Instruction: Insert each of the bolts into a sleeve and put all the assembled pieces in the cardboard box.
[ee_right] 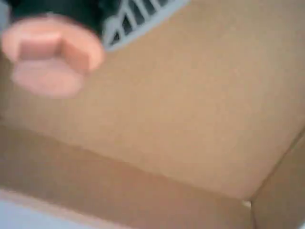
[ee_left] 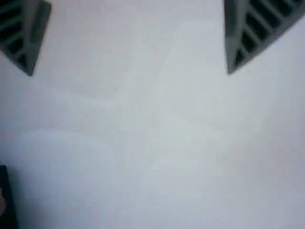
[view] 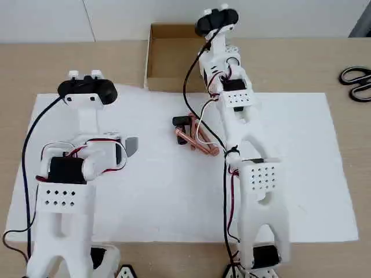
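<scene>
The right gripper [ee_right: 90,21] is closed on an assembled piece: a pink bolt [ee_right: 47,52] seated in a black sleeve [ee_right: 52,9], with the bolt head pointing away from the fingers. One grey finger [ee_right: 138,16] shows beside the sleeve. The piece hangs above the floor of the box [ee_right: 190,119], apart from it. In the high view the right arm is stretched forward, its wrist over the box [view: 168,58] at the far edge of the table [view: 58,63]. The left gripper [ee_left: 129,71] is open, fingers set wide apart, and holds nothing; it hangs just above the white paper [ee_left: 157,143]. Loose bolts [view: 200,145] and two loose sleeves [view: 181,121] lie together on the paper [view: 151,191] between the two arms, short of the box. Scissors [view: 356,81] lie at the table's right edge.
</scene>
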You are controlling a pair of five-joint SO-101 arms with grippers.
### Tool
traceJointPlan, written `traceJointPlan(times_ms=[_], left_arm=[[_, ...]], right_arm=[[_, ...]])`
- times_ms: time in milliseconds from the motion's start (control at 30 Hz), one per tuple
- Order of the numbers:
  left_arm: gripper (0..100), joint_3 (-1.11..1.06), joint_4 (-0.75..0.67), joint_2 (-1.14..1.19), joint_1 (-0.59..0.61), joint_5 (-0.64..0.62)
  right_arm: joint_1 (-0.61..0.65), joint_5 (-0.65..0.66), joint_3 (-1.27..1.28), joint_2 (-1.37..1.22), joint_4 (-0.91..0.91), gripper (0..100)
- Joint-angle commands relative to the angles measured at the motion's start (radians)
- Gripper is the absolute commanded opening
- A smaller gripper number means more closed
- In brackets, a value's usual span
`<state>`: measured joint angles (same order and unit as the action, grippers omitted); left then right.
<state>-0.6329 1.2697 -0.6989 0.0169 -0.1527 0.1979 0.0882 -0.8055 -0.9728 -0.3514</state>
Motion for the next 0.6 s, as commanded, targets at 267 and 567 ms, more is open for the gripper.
traceJointPlan(times_ms=[267, 567], left_arm=[[25, -0.013, -0.002, -0.003, 0.005, 0.006], [25, -0.013, -0.002, -0.003, 0.005, 0.006]], right_arm=[[0.013, -0.003, -0.18, -0.082, 0.033, 0.5], [0.05, -0.003, -0.195, -0.125, 0.033, 10.0]])
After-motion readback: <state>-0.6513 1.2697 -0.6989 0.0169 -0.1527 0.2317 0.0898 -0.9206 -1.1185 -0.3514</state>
